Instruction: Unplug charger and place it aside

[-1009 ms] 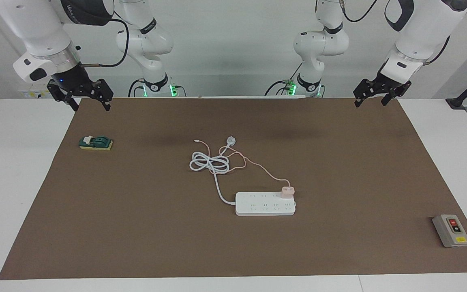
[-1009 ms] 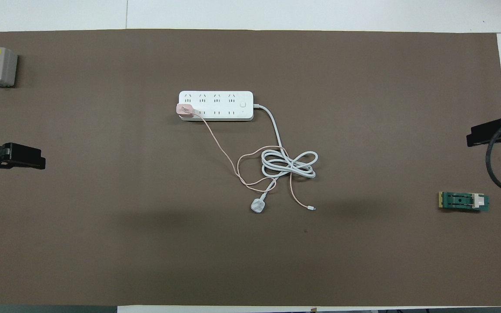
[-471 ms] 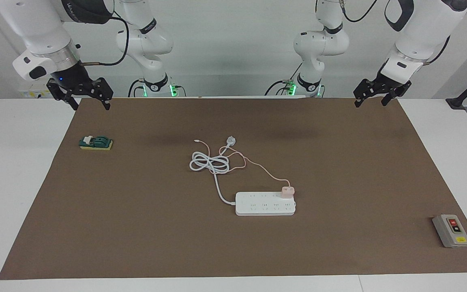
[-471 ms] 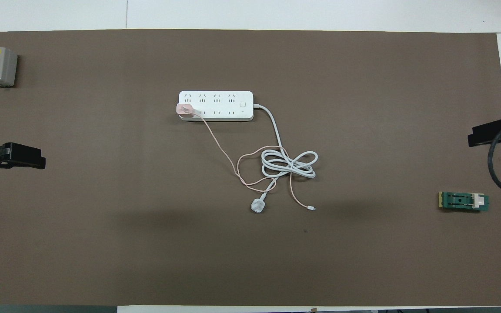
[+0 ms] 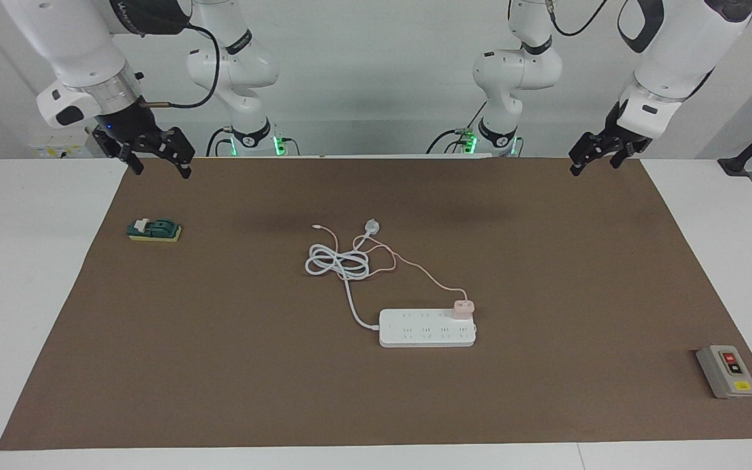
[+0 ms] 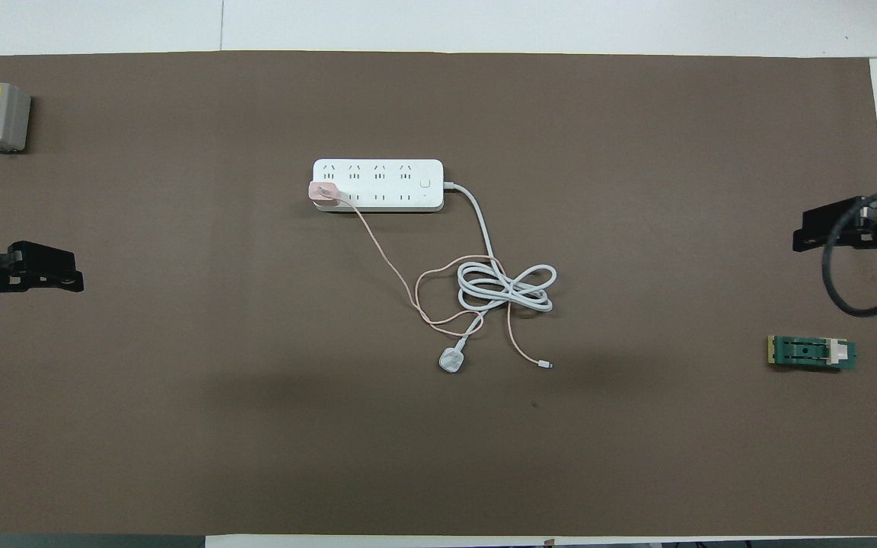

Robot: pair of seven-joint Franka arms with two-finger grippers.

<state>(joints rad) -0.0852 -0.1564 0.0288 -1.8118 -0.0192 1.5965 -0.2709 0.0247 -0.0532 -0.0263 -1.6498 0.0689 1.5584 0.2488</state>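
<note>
The pale-pink charger (image 5: pixel 463 309) is plugged into the end socket of the white power strip (image 5: pixel 425 329) at the middle of the mat. It also shows in the overhead view (image 6: pixel 322 192) on the strip (image 6: pixel 377 183). Its thin pink cable (image 6: pixel 385 259) runs toward the robots and tangles with the strip's coiled white cord (image 6: pixel 507 285) and round plug (image 6: pixel 451 361). My right gripper (image 5: pixel 160 171) hangs open and empty over the middle of the mat's edge at the right arm's end. My left gripper (image 5: pixel 593 166) hangs open and empty over the middle of the edge at the left arm's end.
A grey switch box (image 5: pixel 726 371) with red and yellow marks sits farthest from the robots at the left arm's end. A small green part (image 5: pixel 154 230) lies near the right arm's end. The brown mat (image 5: pixel 546 261) covers the table.
My right gripper has moved a little toward the middle of the table. My left gripper has turned slightly in place. The charger and strip have not moved.
</note>
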